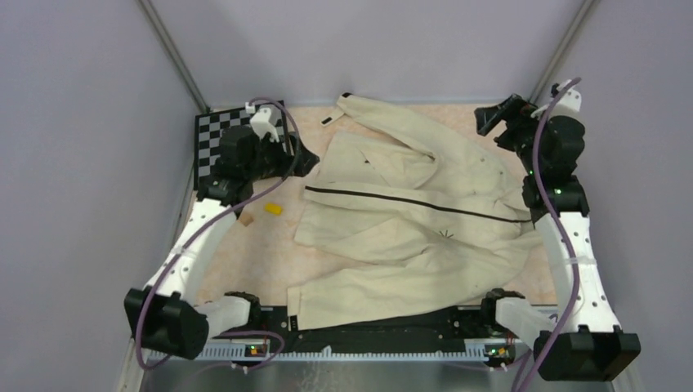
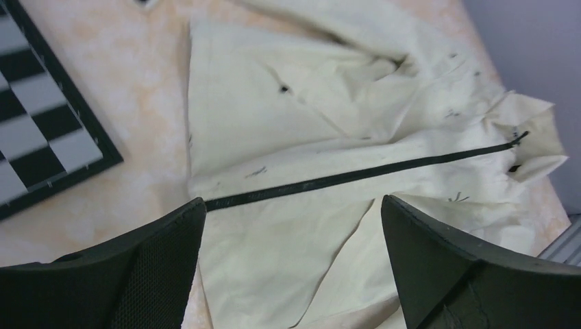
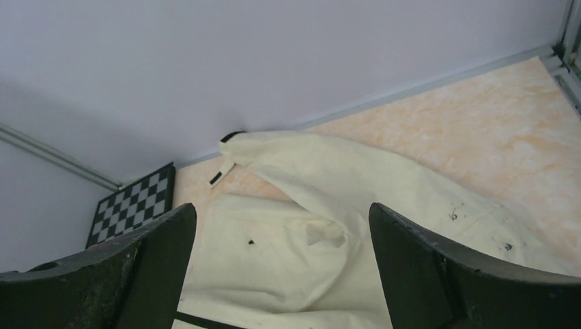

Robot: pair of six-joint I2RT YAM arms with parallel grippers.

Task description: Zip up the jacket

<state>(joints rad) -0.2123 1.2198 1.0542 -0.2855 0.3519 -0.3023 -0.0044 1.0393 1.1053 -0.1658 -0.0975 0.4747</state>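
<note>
The cream jacket (image 1: 409, 220) lies spread across the table, its sleeves reaching to the back and the near edge. A dark zipper line (image 1: 417, 204) runs across it from left to right, with a small starburst mark (image 1: 445, 233) below it. My left gripper (image 1: 301, 159) is open and empty just left of the jacket's edge. In the left wrist view the jacket (image 2: 288, 123) and zipper line (image 2: 356, 177) lie beyond the open gripper (image 2: 293, 229). My right gripper (image 1: 490, 118) is open and empty, raised at the back right. In its wrist view the gripper (image 3: 282, 229) frames the jacket (image 3: 329, 205).
A black-and-white checkerboard (image 1: 219, 139) lies at the back left under the left arm. A small yellow piece (image 1: 273, 209) and a small brown block (image 1: 245, 219) sit on the mat left of the jacket. Grey walls close in the back and sides.
</note>
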